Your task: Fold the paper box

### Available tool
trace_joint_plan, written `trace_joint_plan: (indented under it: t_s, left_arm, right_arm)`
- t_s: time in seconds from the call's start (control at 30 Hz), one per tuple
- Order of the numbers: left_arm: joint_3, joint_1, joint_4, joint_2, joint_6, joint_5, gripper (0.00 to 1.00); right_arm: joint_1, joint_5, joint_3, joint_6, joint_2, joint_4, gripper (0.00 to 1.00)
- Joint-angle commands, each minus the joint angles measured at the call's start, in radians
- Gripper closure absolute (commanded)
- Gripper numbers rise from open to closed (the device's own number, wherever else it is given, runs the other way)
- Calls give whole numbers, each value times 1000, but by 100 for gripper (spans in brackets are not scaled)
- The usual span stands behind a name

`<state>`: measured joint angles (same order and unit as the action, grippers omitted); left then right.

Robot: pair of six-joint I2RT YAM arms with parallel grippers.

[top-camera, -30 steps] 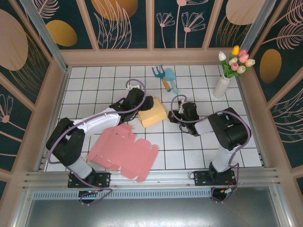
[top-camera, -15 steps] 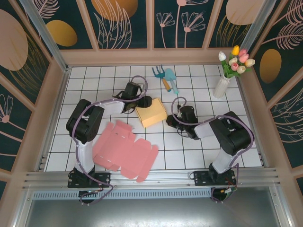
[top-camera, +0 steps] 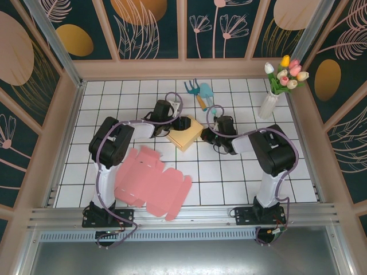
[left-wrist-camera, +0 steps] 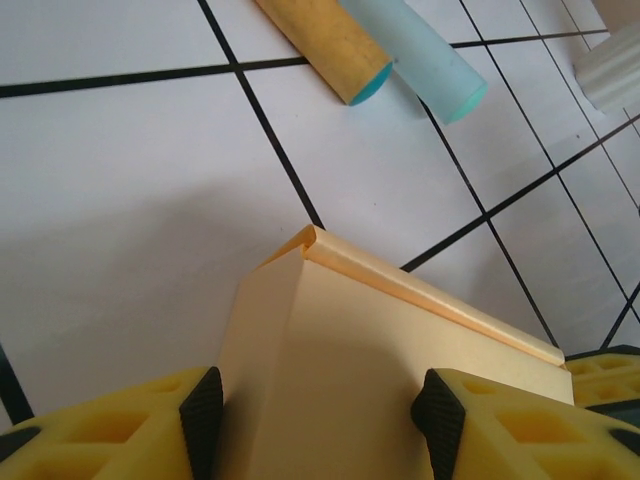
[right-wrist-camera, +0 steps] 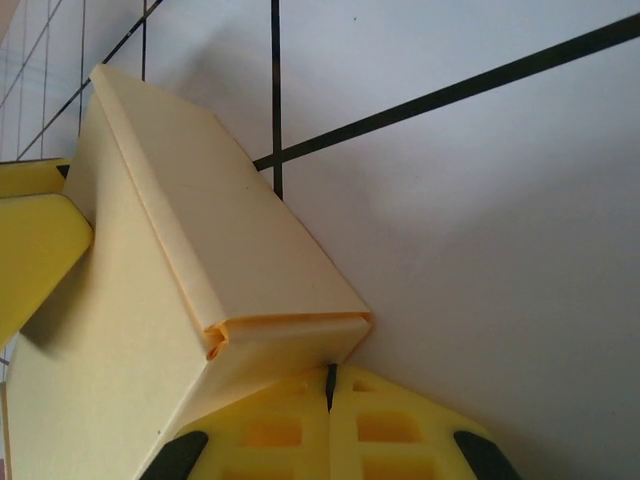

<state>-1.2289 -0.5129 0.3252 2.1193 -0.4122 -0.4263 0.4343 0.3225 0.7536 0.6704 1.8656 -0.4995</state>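
Left gripper [left-wrist-camera: 318,425] first: from its wrist camera I see the two yellow fingers [left-wrist-camera: 110,430] standing apart with the yellow paper box [left-wrist-camera: 400,350] between them. The dark pad on one side sits against the box's side face, and the other pad lies over its top face. Whether they are actually squeezing the cardboard I cannot tell from here. The right gripper [right-wrist-camera: 328,385] has its jaws closed tight together with nothing between them, and its joined tips are pushed up against the lower corner at one end of the box, touching it. From overhead, the box sits on the white tiled table [top-camera: 252,177] a little behind the middle, caught between the two grippers, left arm on one side and right arm on the other. Its lid is down, with a folded lip running along the top edge. The flat pink box blank [top-camera: 150,182] lies unfolded at the near left, beside the left arm's base and apart from the yellow box. Just behind the box lie the garden tools [top-camera: 200,94], their handles near its far edge but not touching. The vase of tulips [top-camera: 268,104] stands well apart at the far right.
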Motion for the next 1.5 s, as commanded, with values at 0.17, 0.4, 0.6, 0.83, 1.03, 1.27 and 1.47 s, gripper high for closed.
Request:
trace_joint_plan:
  t_s: [0.17,0.4,0.6,0.83,1.03,1.27,1.47]
  left_arm:
    - [-54,-127,-78,-23,-75,-16,42]
    - [-112,-34,-134,-31,-92,126,36]
    - [-60,-17,-167,-153,-98,318,34]
    - [161,-16,-27,-235,-148,248,34]
    - [196,-17,54,-184,-203,149,35]
    - [226,-52,191,-136,-322,72,38]
    - [108,-62,110,-98,-308,127,38]
  right_arm:
    - [26,-7,21,-51,-9,38,99]
    - [15,-92,-70,-95,-197,124,96]
    - [26,-225,-166,-156,-343,224,92]
    - [163,-163,-285,-5,-326,-17,96]
    - [246,-172,-218,56,-166,-161,97]
    - [302,-160,-102,122,-39,-284,97]
    - [351,-240,-88,168,-17,-370,97]
